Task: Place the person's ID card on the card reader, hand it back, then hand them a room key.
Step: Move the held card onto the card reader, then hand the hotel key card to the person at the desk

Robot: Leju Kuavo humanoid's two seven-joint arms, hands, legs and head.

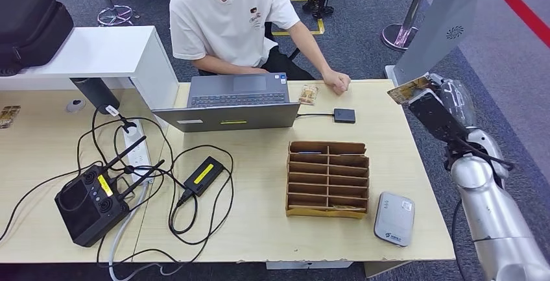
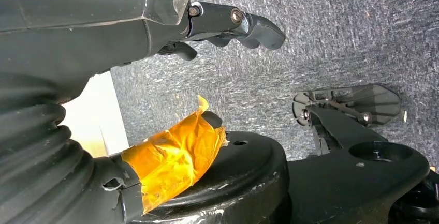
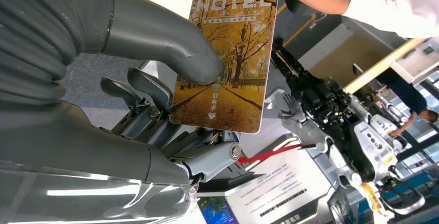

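My right hand (image 1: 436, 102) is raised off the table's (image 1: 259, 229) right edge, thumb (image 3: 171, 48) and fingers (image 3: 150, 110) pinching a key card (image 3: 228, 58) with a yellow tree print and "HOTEL" on it. The card sits at the hand's top, also seen from the head (image 1: 410, 89), tilted toward the person (image 1: 227, 15) seated behind the laptop (image 1: 233, 102). Their fist (image 1: 337, 81) rests on the table's far edge, apart from the card. A second card (image 1: 309, 93) lies on the table beside the laptop. The reader (image 1: 394, 219) sits near the front right corner, next to the cardboard slot box (image 1: 327, 178). My left hand (image 2: 228, 25) hangs over carpet, fingers loosely apart, gripping nothing.
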